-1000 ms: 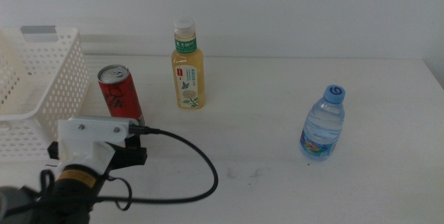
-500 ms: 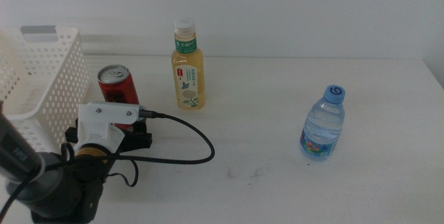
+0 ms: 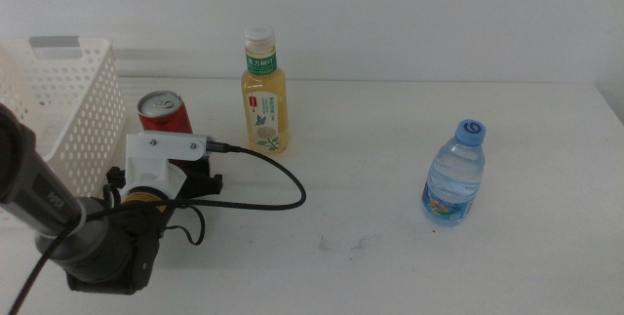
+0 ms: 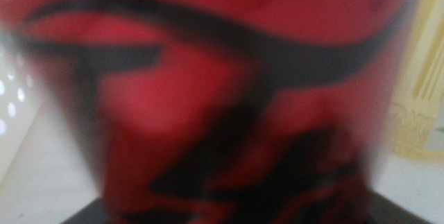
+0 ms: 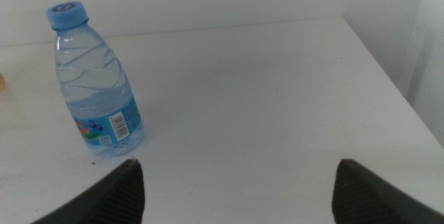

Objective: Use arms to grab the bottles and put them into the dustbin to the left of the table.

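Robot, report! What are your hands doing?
Left gripper at the red can, jaws unclear. Right gripper open, waiting near the water bottle. Dustbin beside can; nothing blocking.

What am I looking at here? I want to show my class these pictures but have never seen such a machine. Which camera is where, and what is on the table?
These are two robot arms working at a white table. The middle view looks down on it from above. The left arm comes in from the left; its left gripper is right at the red soda can, beside the white dustbin. The left wrist view sits on that arm, so close that the blurred can fills it; whether the can is gripped cannot be told. The right wrist view shows the waiting right gripper, jaws open, facing the water bottle. A yellow tea bottle stands behind.
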Controlling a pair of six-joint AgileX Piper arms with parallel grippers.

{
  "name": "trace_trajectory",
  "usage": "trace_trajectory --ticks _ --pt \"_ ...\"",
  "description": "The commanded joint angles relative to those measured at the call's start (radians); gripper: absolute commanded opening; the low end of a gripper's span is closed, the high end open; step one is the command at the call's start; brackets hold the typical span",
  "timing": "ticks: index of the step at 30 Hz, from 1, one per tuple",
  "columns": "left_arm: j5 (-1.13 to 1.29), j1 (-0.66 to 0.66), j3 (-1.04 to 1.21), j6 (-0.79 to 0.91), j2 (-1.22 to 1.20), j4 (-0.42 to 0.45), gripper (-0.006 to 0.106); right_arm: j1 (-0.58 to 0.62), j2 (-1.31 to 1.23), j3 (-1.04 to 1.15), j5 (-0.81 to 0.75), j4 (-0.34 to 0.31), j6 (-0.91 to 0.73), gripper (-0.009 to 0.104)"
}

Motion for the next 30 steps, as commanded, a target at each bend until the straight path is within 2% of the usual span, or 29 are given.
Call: trace_trajectory --ticks 1,4,6,12,16,20,25,30 --pt "-0.004 0.006 0.020 -0.004 -0.034 0.022 0.054 -0.007 -0.005 0.005 -0.008 -0.005 -0.003 0.090" --pt "0.034 0.004 0.087 -0.004 -0.151 0.037 0.014 -0.007 -0.005 0.005 -0.008 -0.005 -0.003 0.090" --pt "0.186 -0.002 0.118 -0.004 -0.260 0.035 -0.002 -0.007 -0.005 0.005 -0.008 -0.005 -0.003 0.090" --pt "1.044 0.000 0.026 -0.020 -0.685 0.039 -0.002 -0.007 -0.005 0.005 -0.008 -0.005 -0.003 0.090" --pt "1.560 0.076 -0.184 -0.001 -0.770 0.084 -0.002 -0.007 -0.005 0.005 -0.008 -0.005 -0.003 0.090" --pt "1.838 0.206 -0.439 0.101 -0.726 0.091 -0.002 -0.007 -0.005 0.005 -0.008 -0.005 -0.003 0.090" --pt "2.121 0.374 -0.783 0.205 -0.600 0.180 -0.002 -0.007 -0.005 0.005 -0.008 -0.005 -0.003 0.090" --pt "2.209 0.508 -0.981 0.249 -0.420 0.198 -0.002 -0.007 -0.005 0.005 -0.008 -0.005 -0.003 0.090"
